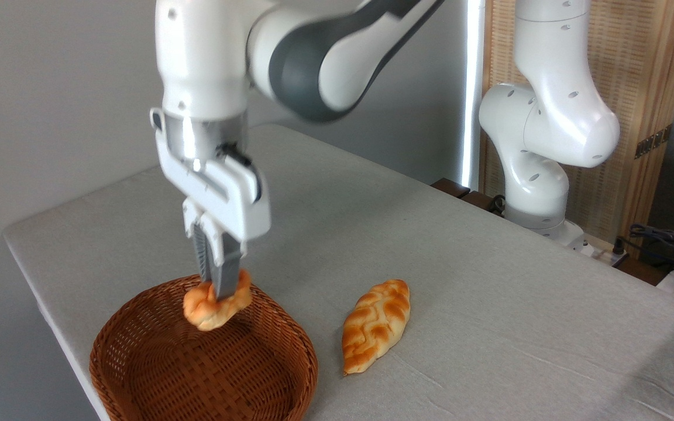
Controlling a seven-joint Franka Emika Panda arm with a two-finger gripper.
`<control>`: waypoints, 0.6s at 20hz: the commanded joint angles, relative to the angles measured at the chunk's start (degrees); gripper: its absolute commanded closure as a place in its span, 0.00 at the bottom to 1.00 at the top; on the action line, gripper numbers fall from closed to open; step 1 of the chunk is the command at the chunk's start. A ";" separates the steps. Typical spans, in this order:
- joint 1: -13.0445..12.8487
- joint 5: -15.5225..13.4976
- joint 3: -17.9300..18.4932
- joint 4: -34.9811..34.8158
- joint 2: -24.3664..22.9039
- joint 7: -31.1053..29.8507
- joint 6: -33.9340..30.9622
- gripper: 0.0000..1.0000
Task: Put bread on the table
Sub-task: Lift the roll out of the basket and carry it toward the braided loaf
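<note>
The bread (215, 307), a small orange-golden knotted bun, hangs tilted in the air above the far part of the brown wicker basket (138, 362). My gripper (217, 287) points straight down and is shut on the bun's top, its fingers pinching it. The bun touches neither the basket nor the table (489, 280), a large surface covered in light grey cloth. The basket under it holds nothing else.
A longer braided, leaf-shaped loaf (375, 324) lies on the cloth just right of the basket. The arm's white base (539, 169) stands at the table's far right edge, with cables (664, 237) beyond it. The table's left edge runs close to the basket.
</note>
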 commanded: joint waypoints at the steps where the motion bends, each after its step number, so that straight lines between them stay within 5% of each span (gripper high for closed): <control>1: -0.05 -1.58 1.91 -3.31 -5.55 1.70 -5.35 0.89; 5: -0.66 -1.58 2.88 -15.60 -14.42 9.15 -5.36 0.88; 8: -3.55 -1.15 4.19 -21.76 -17.42 10.58 -5.44 0.88; 12: -7.25 -1.06 5.25 -25.29 -17.26 10.32 -5.36 0.68</control>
